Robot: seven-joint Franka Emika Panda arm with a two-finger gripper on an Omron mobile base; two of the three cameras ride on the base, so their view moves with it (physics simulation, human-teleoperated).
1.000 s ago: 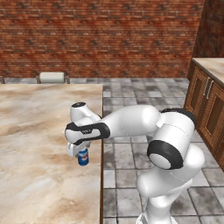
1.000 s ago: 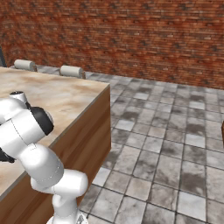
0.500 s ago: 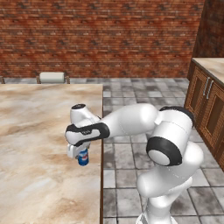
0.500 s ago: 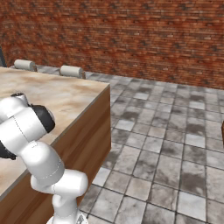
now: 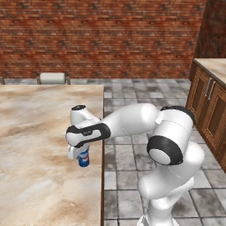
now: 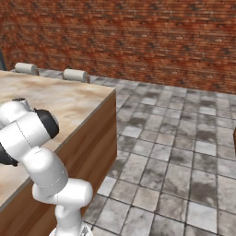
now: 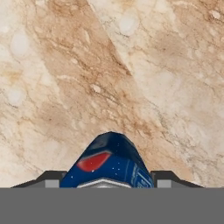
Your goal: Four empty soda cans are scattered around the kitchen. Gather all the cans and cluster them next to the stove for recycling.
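One soda can [image 5: 83, 158], blue with red patch, upright on marble worktop [image 5: 35, 132] near right edge; pincer [image 7: 104, 180] fingers flank can, clamped or not: cannot tell.

It was a kitchen, and plainly a rendered one, for every surface had the flat, even look of a computer model. A long island with a beige marble countertop [image 5: 39, 132] and a wood-panelled side [image 6: 87, 152] stood on a floor of grey stone tiles [image 6: 184, 152], with a red brick wall [image 5: 101, 35] running along the back and two stool backs [image 6: 76, 75] showing just past the island's far edge. To the right stood brown wooden cabinets [image 5: 209, 106] with metal handles under another stone top.
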